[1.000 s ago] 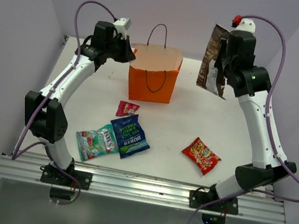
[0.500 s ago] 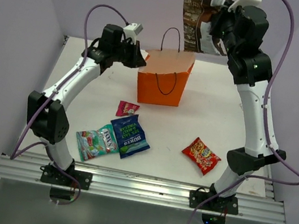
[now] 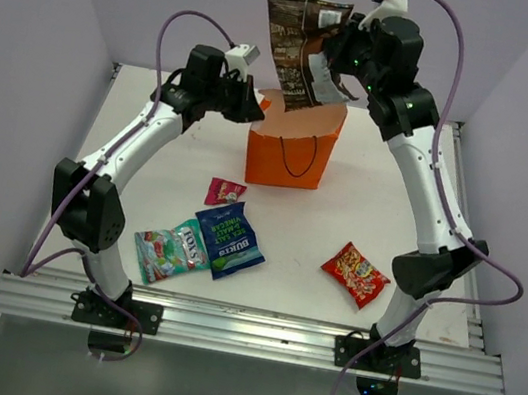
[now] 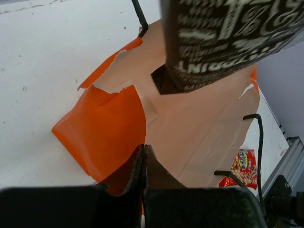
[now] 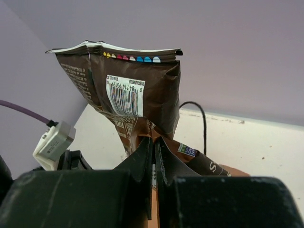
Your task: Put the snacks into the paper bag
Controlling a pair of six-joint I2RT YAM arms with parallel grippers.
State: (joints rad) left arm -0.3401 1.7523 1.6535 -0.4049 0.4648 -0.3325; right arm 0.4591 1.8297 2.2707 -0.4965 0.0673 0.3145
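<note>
The orange paper bag stands at the back middle of the table, mouth open and rim torn. My left gripper is shut on the bag's left rim, fingertips pinched together over the paper. My right gripper is shut on the large dark brown packet, which hangs tilted just above the bag's mouth. The left wrist view shows that packet's lower corner over the bag's pale inside. Four snacks lie flat in front: small pink-red, blue, teal-green, red-orange.
The bag's thin black handles loop over its front and back walls. Purple walls close in the table at the back and both sides. A metal rail runs along the near edge by the arm bases.
My right arm swung the dark brown packet left and up, from beside the bag to over its mouth. The left gripper kept its hold, and the bag shifted slightly right.
</note>
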